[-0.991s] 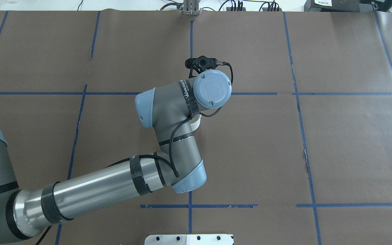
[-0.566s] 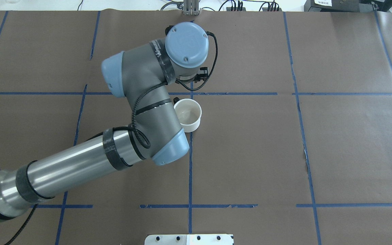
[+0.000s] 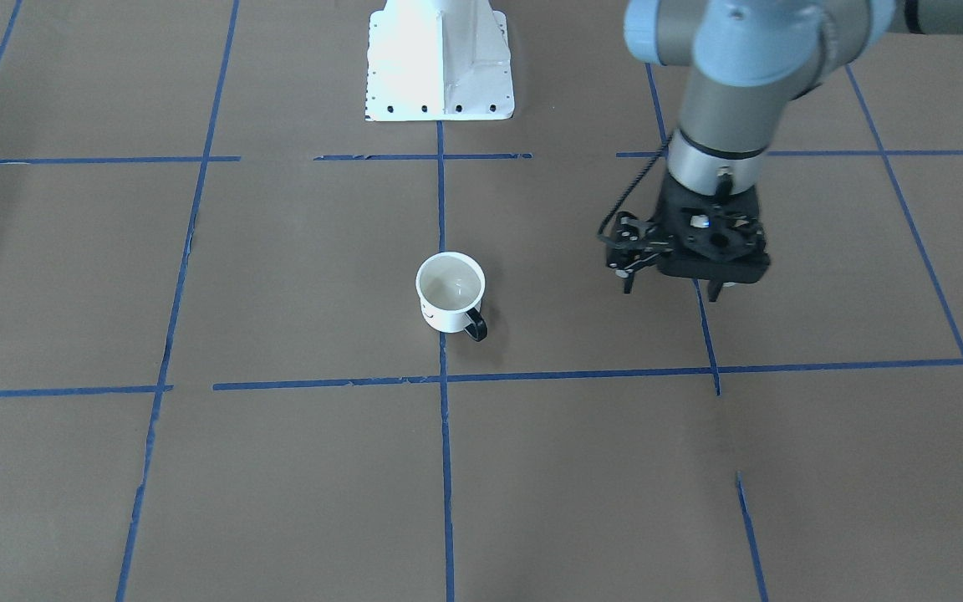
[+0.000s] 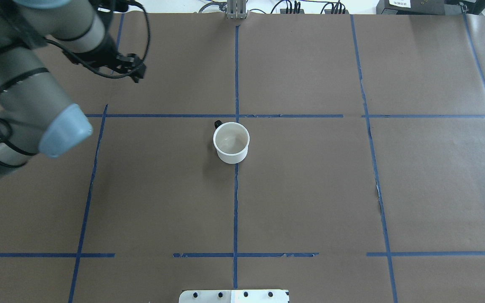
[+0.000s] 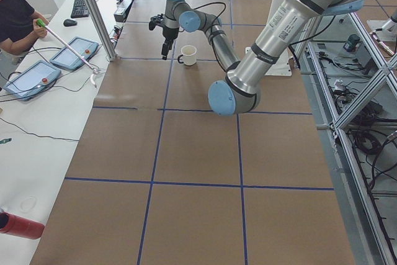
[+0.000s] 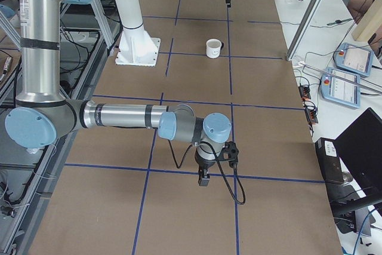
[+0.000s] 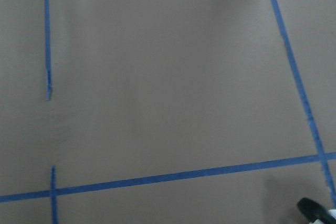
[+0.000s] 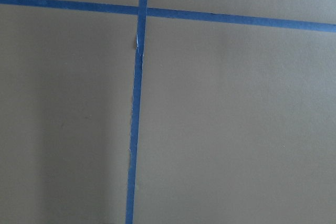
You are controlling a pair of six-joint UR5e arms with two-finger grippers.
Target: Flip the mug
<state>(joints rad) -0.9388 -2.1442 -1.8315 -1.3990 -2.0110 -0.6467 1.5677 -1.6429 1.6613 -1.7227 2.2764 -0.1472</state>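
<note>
The white mug [image 4: 231, 142] stands upright, mouth up, at the table's middle, with its black handle [image 4: 217, 123] on the far side. It also shows in the front view [image 3: 450, 291], the side views [image 5: 188, 54] [image 6: 213, 48], and its handle just shows in the left wrist view [image 7: 315, 211]. My left gripper [image 3: 713, 291] points down, empty, well off to the mug's side, and its jaws are wide open. It also shows in the overhead view [image 4: 132, 69]. My right gripper [image 6: 203, 178] hangs low over bare paper far from the mug, and I cannot tell whether it is open or shut.
Brown paper with blue tape lines [image 4: 235, 210] covers the table. The white robot base [image 3: 438, 58] stands at the robot's edge. Operator consoles [image 6: 349, 70] and a person sit beyond the far edge.
My left arm has swung from above the mug to the far left of the table. The mug, first hidden under the wrist, now stands uncovered and has not shifted since 0.6 s ago.
</note>
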